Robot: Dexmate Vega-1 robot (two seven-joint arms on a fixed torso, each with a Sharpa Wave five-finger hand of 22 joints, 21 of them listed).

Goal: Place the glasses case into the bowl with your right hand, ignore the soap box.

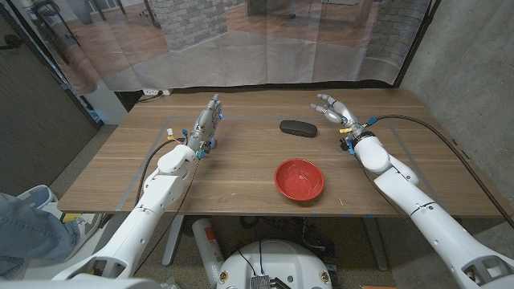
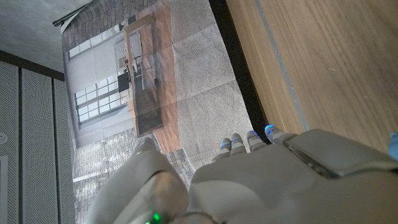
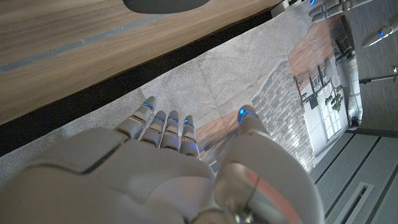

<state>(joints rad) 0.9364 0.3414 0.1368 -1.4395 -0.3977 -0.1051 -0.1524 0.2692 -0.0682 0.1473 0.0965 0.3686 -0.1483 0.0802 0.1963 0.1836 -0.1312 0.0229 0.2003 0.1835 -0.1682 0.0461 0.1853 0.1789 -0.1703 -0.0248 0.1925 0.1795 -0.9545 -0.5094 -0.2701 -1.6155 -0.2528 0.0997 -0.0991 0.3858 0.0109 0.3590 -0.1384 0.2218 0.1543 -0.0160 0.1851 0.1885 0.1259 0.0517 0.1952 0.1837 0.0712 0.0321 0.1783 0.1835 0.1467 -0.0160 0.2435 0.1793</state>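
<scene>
Wooden worktop (image 1: 241, 172): a brown, wood-grained surface is seen from above in the head view, with both robot arms reaching onto it from the near corners.
Glasses case (image 1: 297, 128): a dark, oblong case is laid flat on the worktop, toward the far side and right of centre — just left of the right hand, apart from it. Its dark edge is also caught in the right wrist view (image 3: 163, 5).
Bowl (image 1: 299, 179): a red, round bowl is set on the worktop nearer the robot than the case, well apart from it, with nothing seen inside.
Right hand (image 1: 336, 110): it is raised at the far right of the worktop, fingers (image 3: 163, 127) released and spread, nothing grasped. In the right wrist view the fingers are seen side by side, reaching past the worktop's edge.
Left hand (image 1: 207, 122): it is stretched out over the far left of the worktop, fingers (image 2: 249, 142) straight and close together, nothing held — it is raised clear of the wood.
Backdrop: a translucent printed curtain is hung behind the worktop, and grey walls are seen at both sides.
</scene>
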